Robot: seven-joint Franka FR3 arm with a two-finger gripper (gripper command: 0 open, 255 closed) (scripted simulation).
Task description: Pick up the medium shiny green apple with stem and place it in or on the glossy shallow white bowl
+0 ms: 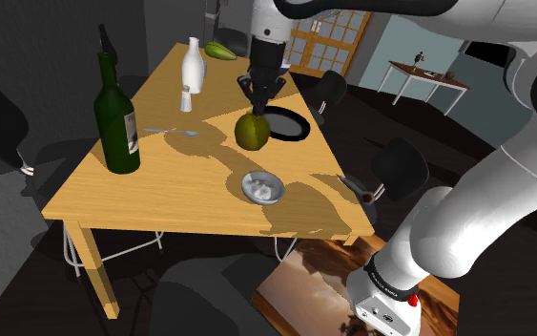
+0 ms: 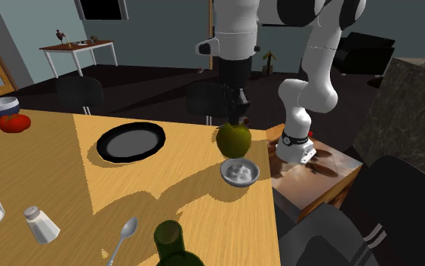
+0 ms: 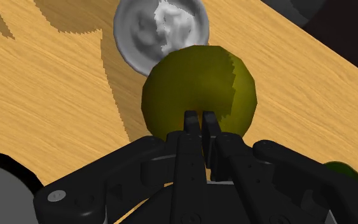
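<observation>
Wrist view: we see gripper (image 3: 199, 117) fingers drawn almost together, pinching top of apple (image 3: 199, 79); stem hidden between them. Apple yellow-green, directly under gripper. Grey-white bowl (image 3: 160, 28) lies just beyond apple on table (image 3: 56, 95). Shoulder view: we place apple near both bowl and black plate (image 1: 300, 128), close to table edge facing stand. We cannot tell whether apple touches wood or hangs clear of it.
</observation>
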